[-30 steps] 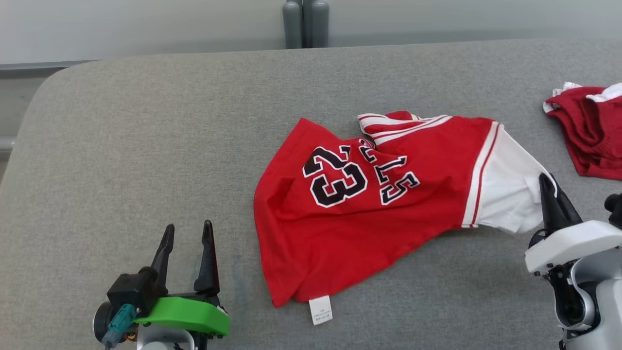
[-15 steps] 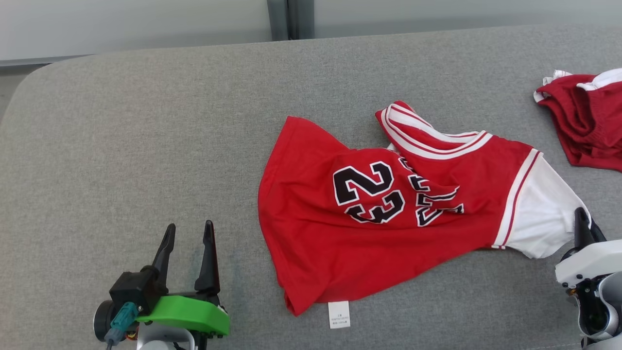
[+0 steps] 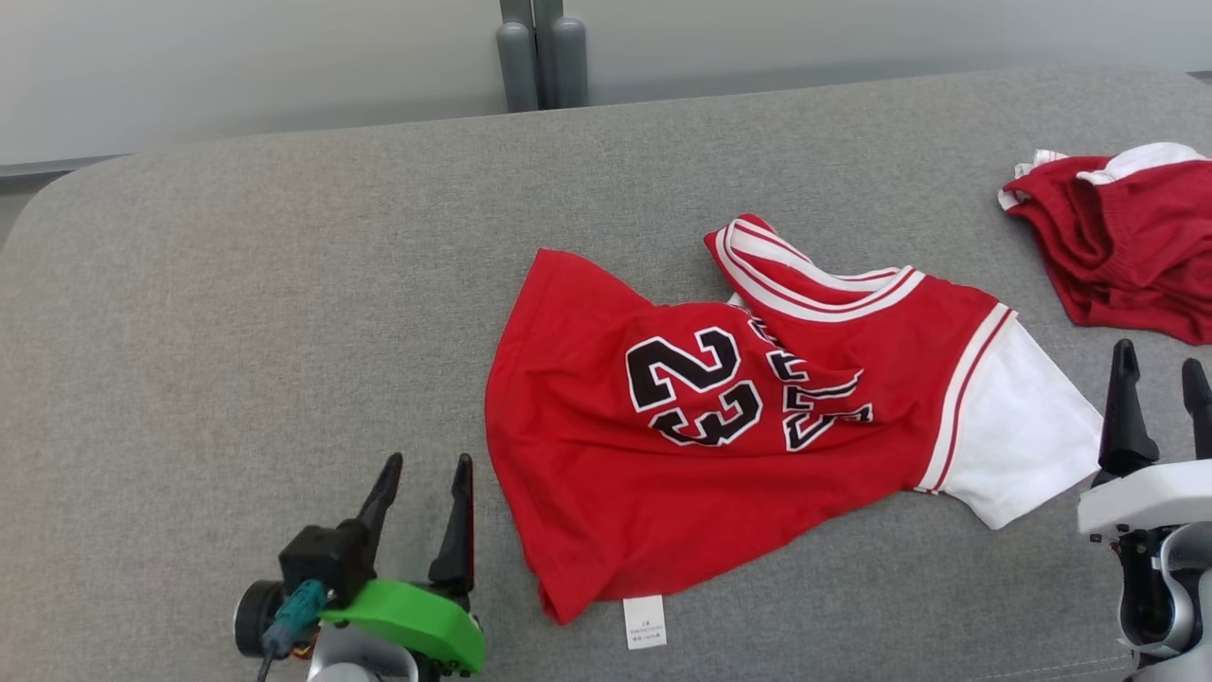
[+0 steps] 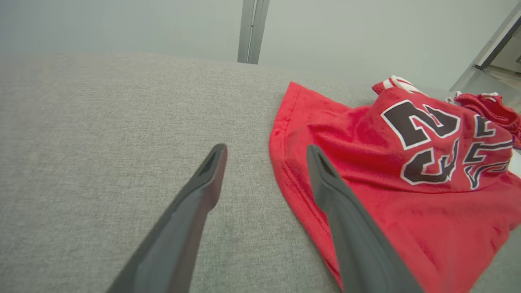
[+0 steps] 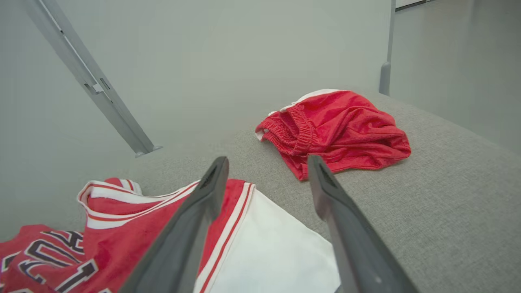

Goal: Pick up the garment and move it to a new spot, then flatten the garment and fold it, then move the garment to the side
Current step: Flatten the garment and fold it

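Observation:
The garment (image 3: pixel 701 417) is a red jersey with a black 23 and one white sleeve, lying rumpled on the grey table (image 3: pixel 237 284). A white label sticks out at its near hem. My right gripper (image 3: pixel 1160 365) stands open just right of the white sleeve, apart from it. In the right wrist view the open right gripper (image 5: pixel 266 162) hovers over the sleeve edge of the garment (image 5: pixel 264 252). My left gripper (image 3: pixel 424 466) is open at the lower left, beside the jersey's left hem. The left wrist view shows the left gripper (image 4: pixel 266 148) open, its right finger over the edge of the garment (image 4: pixel 386 171).
A second dark red garment (image 3: pixel 1127 237) with white trim lies bunched at the table's far right, and the right wrist view has that heap (image 5: pixel 338 126) too. Grey posts (image 3: pixel 540 57) stand behind the table's far edge. Bare grey table spreads left of the jersey.
My right gripper has let go of the white sleeve and opened, now standing just right of it. The jersey has settled onto the table. The head camera has shifted.

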Tool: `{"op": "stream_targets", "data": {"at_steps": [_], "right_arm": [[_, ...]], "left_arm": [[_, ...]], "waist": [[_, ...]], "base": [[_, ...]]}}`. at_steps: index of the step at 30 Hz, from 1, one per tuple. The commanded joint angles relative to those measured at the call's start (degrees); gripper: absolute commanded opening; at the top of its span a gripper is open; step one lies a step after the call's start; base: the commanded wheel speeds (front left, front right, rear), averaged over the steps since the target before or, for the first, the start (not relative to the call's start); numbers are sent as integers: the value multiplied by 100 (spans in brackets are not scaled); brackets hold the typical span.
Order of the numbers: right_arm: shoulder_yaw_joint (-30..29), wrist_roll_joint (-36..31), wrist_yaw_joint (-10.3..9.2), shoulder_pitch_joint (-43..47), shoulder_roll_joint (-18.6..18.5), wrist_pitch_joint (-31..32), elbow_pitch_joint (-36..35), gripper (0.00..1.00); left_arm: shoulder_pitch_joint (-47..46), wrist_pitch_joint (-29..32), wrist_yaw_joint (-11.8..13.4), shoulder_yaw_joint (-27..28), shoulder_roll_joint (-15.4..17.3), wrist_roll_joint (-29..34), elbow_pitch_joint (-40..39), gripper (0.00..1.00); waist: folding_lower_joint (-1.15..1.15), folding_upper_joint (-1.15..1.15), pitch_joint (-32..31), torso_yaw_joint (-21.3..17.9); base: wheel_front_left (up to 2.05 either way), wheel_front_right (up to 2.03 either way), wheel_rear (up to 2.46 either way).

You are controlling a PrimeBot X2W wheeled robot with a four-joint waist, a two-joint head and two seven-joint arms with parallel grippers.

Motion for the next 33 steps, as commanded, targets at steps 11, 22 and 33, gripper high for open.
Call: {"op": "stream_targets", "data": {"at_steps": [11, 22, 33], "right_arm": [[1031, 3, 0, 32, 71, -213, -859, 100], [1301, 35, 0, -136, 49, -358, -792, 100], [1267, 17, 1, -150, 85, -416, -708, 100]], "left_arm": [[-1578, 807, -243, -621, 32, 55, 1450, 100], [-2810, 1387, -324, -1045, 263, 355, 2724, 100], [-3149, 1539, -365, -1337, 266, 169, 2971, 0]], "waist": [[0, 0, 315, -399], [0, 0, 702, -784], [0, 0, 725, -757]], "base": [[0, 0, 0], [0, 0, 0], [0, 0, 0]]}}
